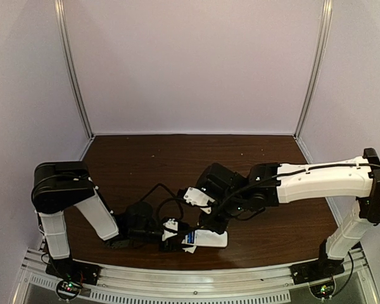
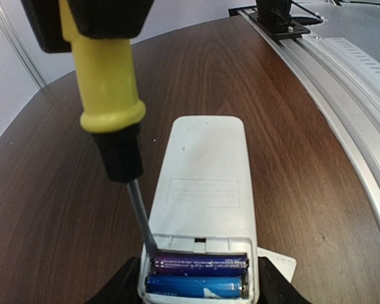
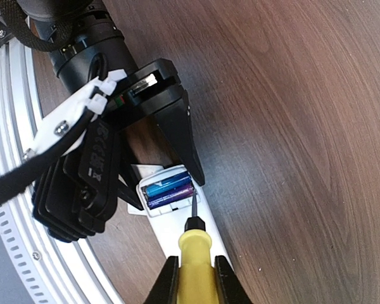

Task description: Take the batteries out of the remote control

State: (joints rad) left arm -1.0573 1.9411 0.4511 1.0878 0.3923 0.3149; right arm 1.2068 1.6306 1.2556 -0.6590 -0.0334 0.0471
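Note:
The white remote control lies back-up on the table with its battery bay open. Two batteries sit side by side in the bay: a blue one nearest the end and a purple-blue one behind it. My left gripper is shut on the bay end of the remote, one finger on each side. My right gripper is shut on the yellow-handled screwdriver. The screwdriver's tip touches the end of the purple-blue battery at the bay's corner. In the top view the remote lies near the front edge.
A small white cover piece lies on the table beside and partly under the remote's bay end. The metal rail runs along the table's near edge close by. The dark wood table stretches back to the white walls.

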